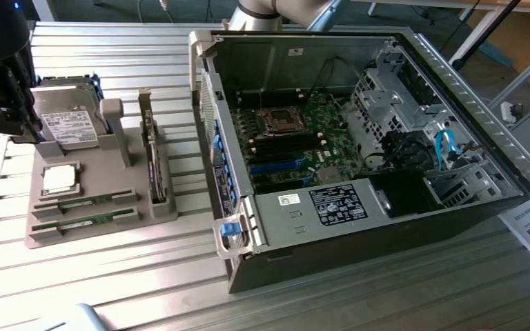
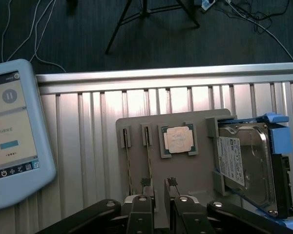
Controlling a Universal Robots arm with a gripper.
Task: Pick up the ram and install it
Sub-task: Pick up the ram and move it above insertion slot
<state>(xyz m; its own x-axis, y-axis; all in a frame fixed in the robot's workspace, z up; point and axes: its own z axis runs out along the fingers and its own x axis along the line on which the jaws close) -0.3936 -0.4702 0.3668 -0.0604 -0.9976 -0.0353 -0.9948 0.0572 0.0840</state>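
The hand (image 2: 158,182) hangs released, its dark fingers apart with nothing between them, as far as I can tell. The ram (image 2: 149,163), a thin green stick, sits in a narrow slot of the matte grey tray (image 2: 200,165), its end just beside one fingertip (image 2: 145,182). A second stick (image 2: 128,165) lies alongside it. The desk (image 2: 88,146) is ribbed metal.

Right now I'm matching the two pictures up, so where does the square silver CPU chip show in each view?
Exterior view: the square silver CPU chip lies on the grey holder at the exterior view's left, between the big silver labelled hard drive and the green ram sticks.
Wrist view: the CPU chip lies between the ram sticks and the hard drive.
Shared landmark: the hard drive beside it.
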